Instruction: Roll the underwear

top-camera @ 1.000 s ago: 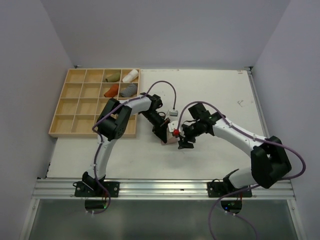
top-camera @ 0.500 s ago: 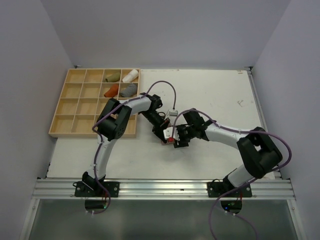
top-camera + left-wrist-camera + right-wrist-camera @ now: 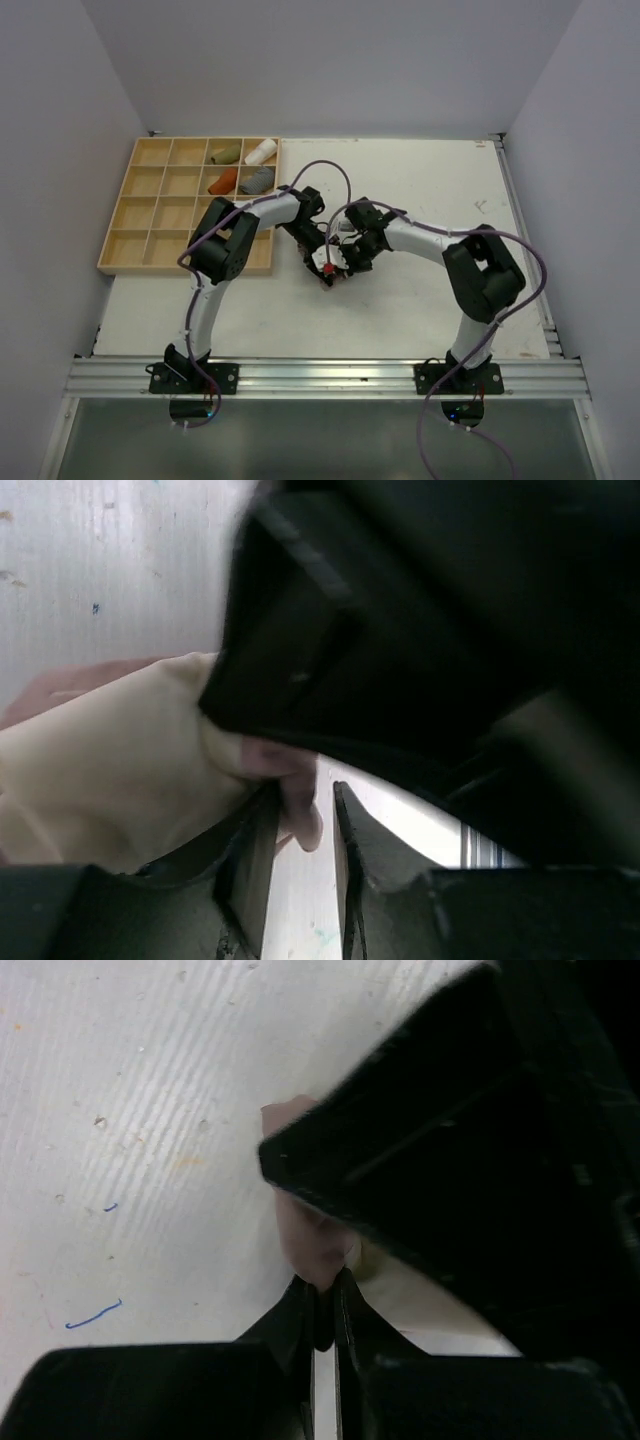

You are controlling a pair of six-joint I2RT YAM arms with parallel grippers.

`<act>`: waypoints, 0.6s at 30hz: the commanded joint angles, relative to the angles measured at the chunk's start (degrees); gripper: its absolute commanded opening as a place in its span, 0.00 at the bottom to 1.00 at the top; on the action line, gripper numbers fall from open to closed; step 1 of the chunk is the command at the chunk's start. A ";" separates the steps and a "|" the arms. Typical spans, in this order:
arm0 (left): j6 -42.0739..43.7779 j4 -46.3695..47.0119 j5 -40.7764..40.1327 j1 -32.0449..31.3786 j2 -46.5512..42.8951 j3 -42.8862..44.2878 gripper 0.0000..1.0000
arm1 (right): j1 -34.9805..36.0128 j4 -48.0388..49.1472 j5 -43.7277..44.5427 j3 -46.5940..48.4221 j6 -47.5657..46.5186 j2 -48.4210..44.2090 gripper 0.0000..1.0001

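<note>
A: At mid-worktop, the beige-pink underwear (image 3: 120,750) lies bunched under both grippers. Right gripper (image 3: 322,1308): jaws clenched on a small pink tab of it. Left gripper (image 3: 303,825): jaws parted, a flap of cloth hanging loose in the gap and touching one side only.

B: Noted. So one thin pinch carries the cloth. Risk?

A: Judged, not seen. If the right gripper pulls, the tab may slip out, or the bundle may drag flat and lose whatever roll it has. With the left jaws released, nothing pins the other side.

B: And the grippers themselves?

A: Very close. Each wrist view is half filled by the other's black housing. A turn of either wrist could knock them together or trap cloth between them. Whether they touch now, I cannot tell.

B: Room to move?

A: The wooden tray (image 3: 148,213) sits to the left, and the left arm's elbow (image 3: 222,250) hangs over its near right corner. The rust-orange underwear (image 3: 222,183) is already rolled in a far compartment, among three other rolls. A leftward sweep would catch the tray's right wall. Open worktop (image 3: 440,190) lies right of and beyond the pair — the best exit. The near edge and rail (image 3: 320,375) are well apart.
</note>
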 commanded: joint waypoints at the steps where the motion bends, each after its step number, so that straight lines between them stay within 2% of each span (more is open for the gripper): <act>1: -1.71 14.49 -12.72 1.81 -6.48 -3.24 0.35 | -1.31 -18.37 -4.09 11.86 2.43 7.67 0.00; 3: -5.13 18.44 -13.25 3.13 -11.59 -6.48 0.39 | -2.54 -22.37 -7.96 16.88 4.46 9.43 0.00; 7: -10.50 27.76 -18.76 7.78 -24.33 -10.19 0.46 | -3.43 -27.99 -12.01 20.40 7.53 12.42 0.00; 9: -13.31 30.58 -20.54 9.63 -27.16 -11.59 0.48 | -3.60 -29.06 -12.71 21.81 8.59 13.30 0.00; 13: -14.90 33.31 -24.84 14.46 -34.27 -12.74 0.50 | -5.09 -32.04 -14.82 24.88 10.44 15.94 0.00; 15: -13.59 36.11 -28.27 14.91 -37.53 -14.49 0.51 | -6.67 -34.50 -16.40 28.48 11.05 19.18 0.00; 16: -12.97 37.44 -29.59 14.91 -41.29 -15.46 0.55 | -7.20 -36.60 -17.89 29.63 11.58 20.24 0.00; 18: -12.00 41.47 -30.30 14.91 -45.43 -18.79 0.70 | -8.69 -38.28 -19.48 32.44 13.07 23.23 0.00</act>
